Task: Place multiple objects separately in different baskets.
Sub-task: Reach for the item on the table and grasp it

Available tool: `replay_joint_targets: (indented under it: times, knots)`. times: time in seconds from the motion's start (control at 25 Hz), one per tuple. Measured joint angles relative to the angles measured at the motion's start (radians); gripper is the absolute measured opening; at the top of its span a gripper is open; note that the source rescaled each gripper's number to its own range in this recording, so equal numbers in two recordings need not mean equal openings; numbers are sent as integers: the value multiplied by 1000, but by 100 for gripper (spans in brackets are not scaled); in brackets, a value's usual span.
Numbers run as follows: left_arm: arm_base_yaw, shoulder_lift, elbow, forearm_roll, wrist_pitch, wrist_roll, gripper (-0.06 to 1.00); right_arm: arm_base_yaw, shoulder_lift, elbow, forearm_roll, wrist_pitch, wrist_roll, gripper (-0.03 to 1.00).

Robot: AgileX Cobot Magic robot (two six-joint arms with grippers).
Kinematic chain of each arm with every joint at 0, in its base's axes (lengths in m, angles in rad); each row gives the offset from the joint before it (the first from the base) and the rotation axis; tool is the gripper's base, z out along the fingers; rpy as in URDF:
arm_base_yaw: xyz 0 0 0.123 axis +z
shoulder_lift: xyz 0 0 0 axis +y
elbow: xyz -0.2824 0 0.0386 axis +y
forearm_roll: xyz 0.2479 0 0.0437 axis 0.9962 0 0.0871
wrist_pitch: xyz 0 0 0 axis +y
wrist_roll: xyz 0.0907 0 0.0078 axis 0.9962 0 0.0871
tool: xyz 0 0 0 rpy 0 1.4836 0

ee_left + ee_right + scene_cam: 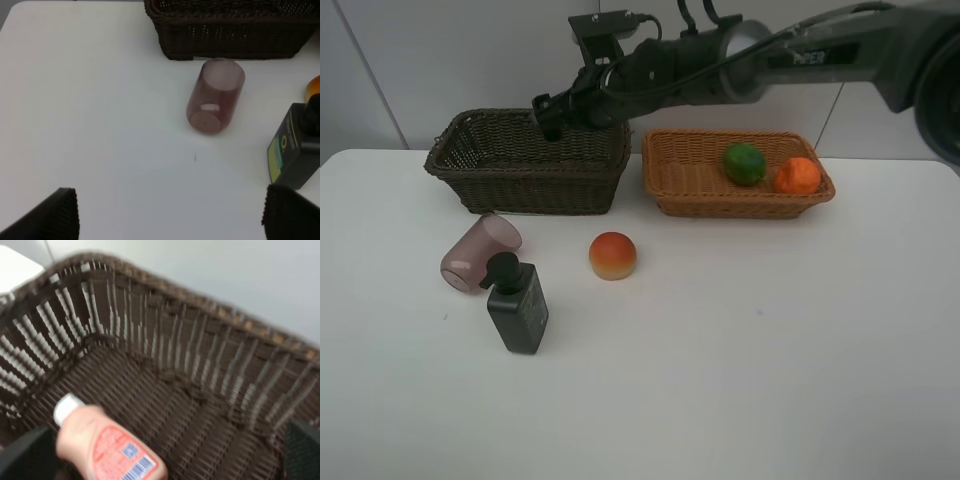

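My right gripper reaches across to hover over the dark brown basket. In the right wrist view its jaws stand wide open, and the small pink white-capped bottle lies between them, loose inside the basket. The light basket holds the green fruit and the orange. On the table lie the red-orange peach, the pink cup on its side, and the upright dark pump bottle. My left gripper is open and empty, short of the cup and the pump bottle.
Both baskets stand side by side at the table's far edge, close to a white wall. The right arm stretches over the gap between them. The white table spreads out in front and to the right.
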Motion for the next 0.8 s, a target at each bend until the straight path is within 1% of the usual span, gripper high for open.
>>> replay_joint_targets:
  times: [0.12, 0.24, 0.32, 0.4, 0.48, 0.6, 0.8]
  knots:
    - [0, 0, 0, 0, 0, 0, 91, 0, -57, 0, -21, 38, 0, 100]
    - [0, 0, 0, 0, 0, 0, 91, 0, -124, 0, -66, 121, 0, 100]
    - [0, 0, 0, 0, 0, 0, 91, 0, -166, 1, -119, 192, 0, 100]
    - [0, 0, 0, 0, 0, 0, 91, 0, -204, 31, -152, 225, -1, 100]
    - [0, 0, 0, 0, 0, 0, 91, -3, -257, 89, -164, 237, -1, 100]
    - [0, 0, 0, 0, 0, 0, 91, -22, -349, 223, -176, 231, -1, 100]
    - [0, 0, 0, 0, 0, 0, 91, -93, -543, 463, -183, 186, -1, 100]
